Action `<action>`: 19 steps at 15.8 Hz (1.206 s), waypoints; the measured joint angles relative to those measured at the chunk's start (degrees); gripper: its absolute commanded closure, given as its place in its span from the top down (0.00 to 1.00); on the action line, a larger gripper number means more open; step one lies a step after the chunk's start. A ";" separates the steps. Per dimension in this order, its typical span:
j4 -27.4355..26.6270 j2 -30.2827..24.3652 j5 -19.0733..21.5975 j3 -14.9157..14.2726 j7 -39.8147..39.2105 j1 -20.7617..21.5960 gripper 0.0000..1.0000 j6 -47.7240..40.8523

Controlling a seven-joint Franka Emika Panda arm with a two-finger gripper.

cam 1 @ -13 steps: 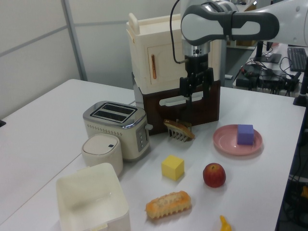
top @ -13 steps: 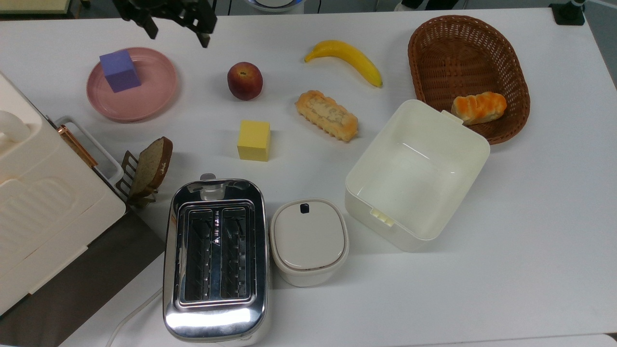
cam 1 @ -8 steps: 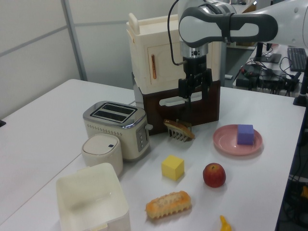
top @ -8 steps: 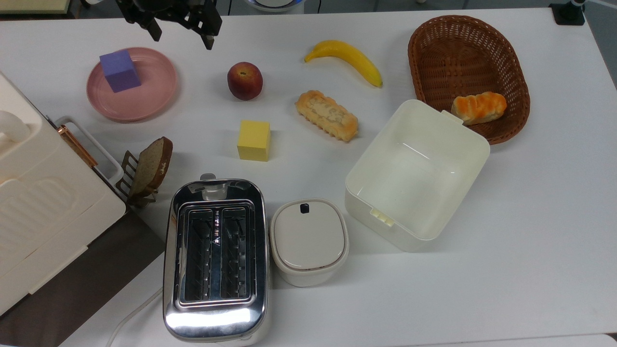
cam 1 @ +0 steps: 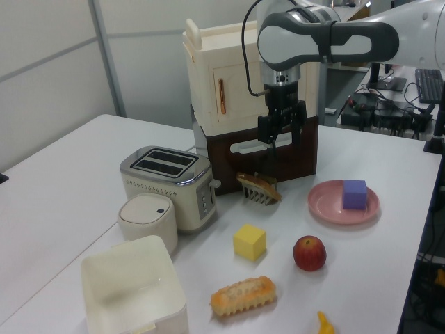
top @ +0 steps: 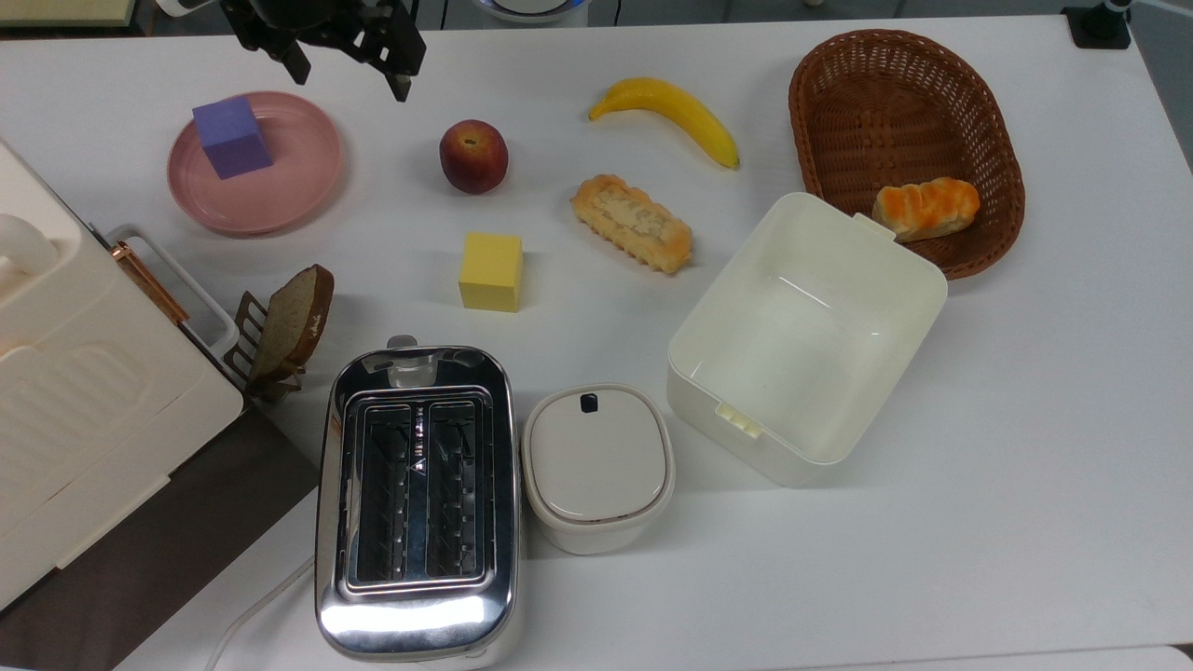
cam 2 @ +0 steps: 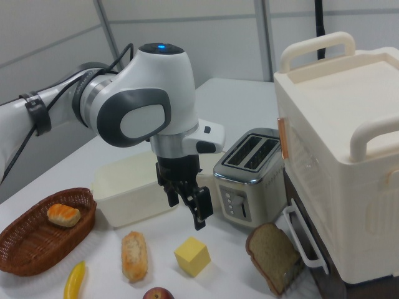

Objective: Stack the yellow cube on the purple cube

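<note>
Gripper [top: 347, 79] spread, shifted slightly | yellow cube [top: 491, 270] unmoved

No text, label, brand, number or sign can be read on anything in these views.

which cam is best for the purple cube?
Top view: the purple cube sits unobstructed on the pink plate, top face and plate rim clear. Left view shows it side-on, farther off.
</note>
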 measured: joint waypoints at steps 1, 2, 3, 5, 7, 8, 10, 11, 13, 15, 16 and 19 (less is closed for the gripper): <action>-0.04 0.17 0.00 0.00 0.00 0.02 1.00 0.69; -0.10 0.53 0.00 0.00 0.00 0.08 1.00 1.47; -0.12 1.13 -0.10 0.04 0.00 0.15 1.00 2.20; -0.14 2.71 -0.68 0.28 -0.02 0.49 1.00 2.88; -0.24 4.69 -1.04 0.44 -0.03 1.69 1.00 4.00; -0.43 5.87 -1.09 0.48 -0.03 2.55 1.00 5.42; -1.16 8.43 -1.09 0.53 -0.02 4.49 1.00 9.45; -1.55 9.59 -1.09 0.55 -0.01 5.30 1.00 10.95; -1.98 11.61 -1.09 0.59 -0.01 6.71 1.00 12.47; -2.47 13.73 -1.10 0.62 0.18 8.83 1.00 15.12; -2.98 14.84 -1.22 0.63 0.78 10.06 1.00 16.80; -4.00 17.67 -2.92 0.63 1.97 11.92 1.00 19.88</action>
